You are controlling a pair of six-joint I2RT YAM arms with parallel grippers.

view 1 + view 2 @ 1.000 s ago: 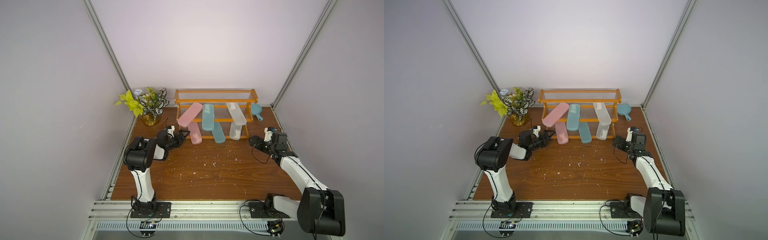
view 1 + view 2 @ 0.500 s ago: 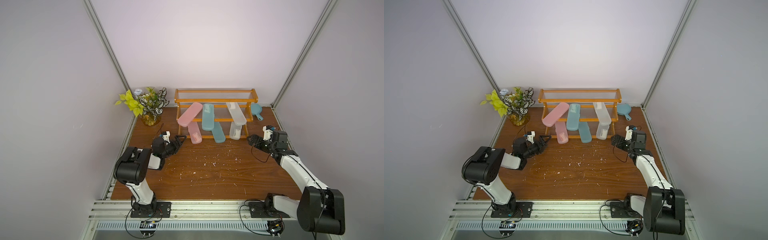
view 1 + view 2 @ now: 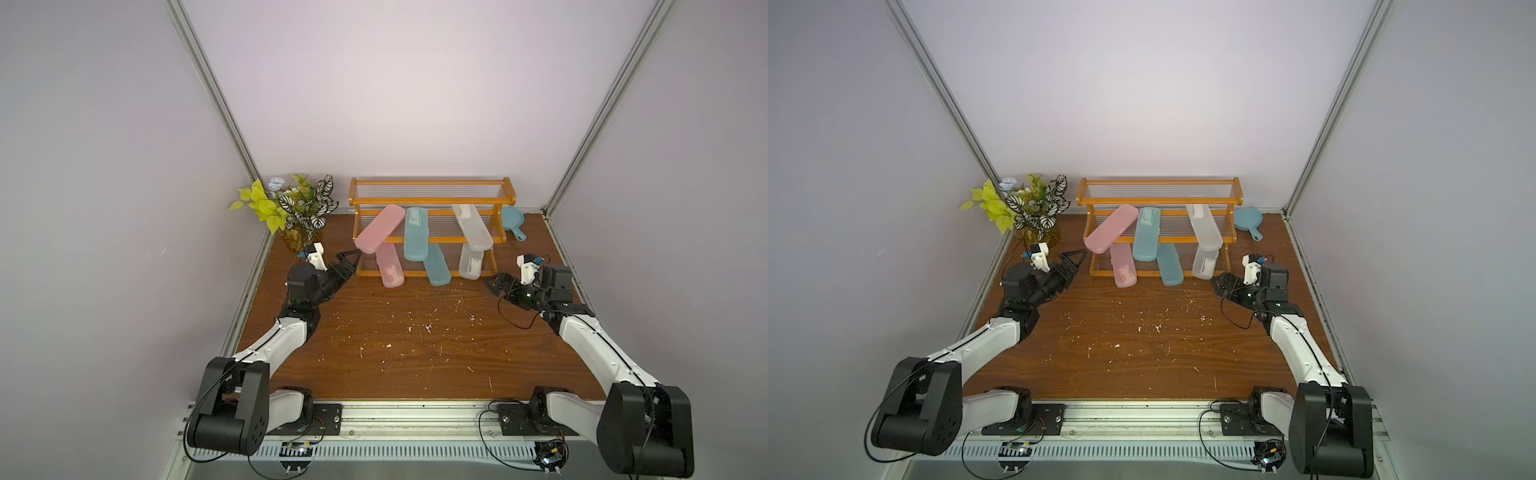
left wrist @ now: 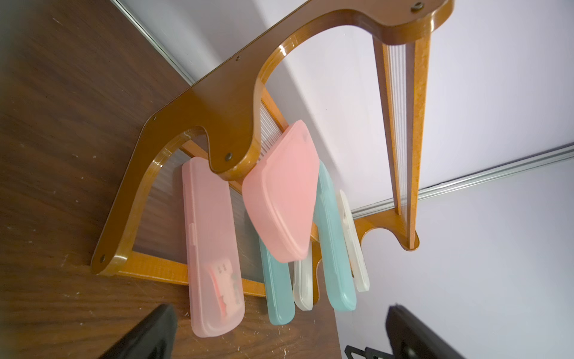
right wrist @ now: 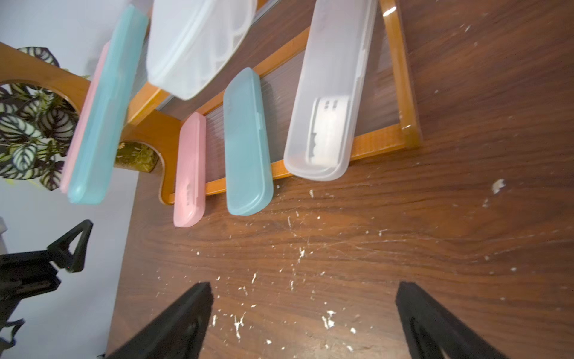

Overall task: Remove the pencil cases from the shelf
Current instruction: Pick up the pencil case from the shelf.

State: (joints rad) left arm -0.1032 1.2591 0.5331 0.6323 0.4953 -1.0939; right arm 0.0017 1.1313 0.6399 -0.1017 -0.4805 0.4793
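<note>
Both top views: high above the near edge, looking down over the whole dark wooden bench (image 3: 415, 357). Wrist views: low, close, both facing the orange-brown wooden stepped shelf (image 4: 217, 124).

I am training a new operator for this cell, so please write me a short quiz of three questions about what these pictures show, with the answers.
1. True or false: the left gripper and the right gripper are both open and empty.
2. How many pencil cases rest on the shelf?
3. What lies beside the shelf's end on the right arm's side? A: a red cup. B: a small teal pan. C: a book.
Key: 1 true; 2 six; 3 B.
</note>
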